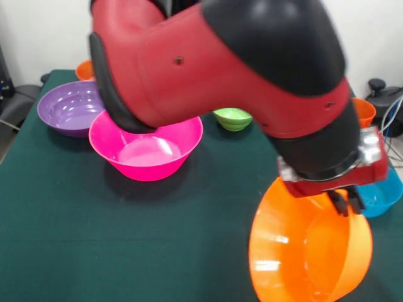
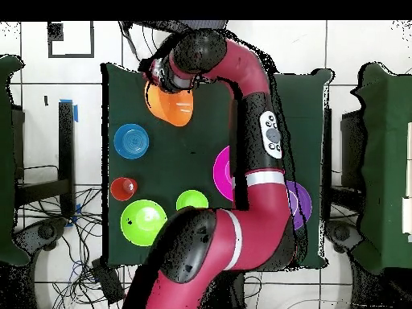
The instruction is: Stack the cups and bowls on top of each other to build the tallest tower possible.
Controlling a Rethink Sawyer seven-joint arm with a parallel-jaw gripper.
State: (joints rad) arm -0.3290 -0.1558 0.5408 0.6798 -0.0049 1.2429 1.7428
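My gripper is shut on the rim of the large orange bowl and holds it tilted above the table's near right part. In the overhead view the gripper and the orange bowl are at the top left. The large pink bowl stands upright at the centre left, but right of centre in the overhead view. The purple bowl sits behind it to the left. A blue bowl lies right of my gripper. I cannot pick out the tumbler for certain.
A small green bowl sits mid-table. Small orange vessels show at the far left and at the right, both partly hidden. Overhead, a red cup, a medium green bowl and a small green bowl stand near the base.
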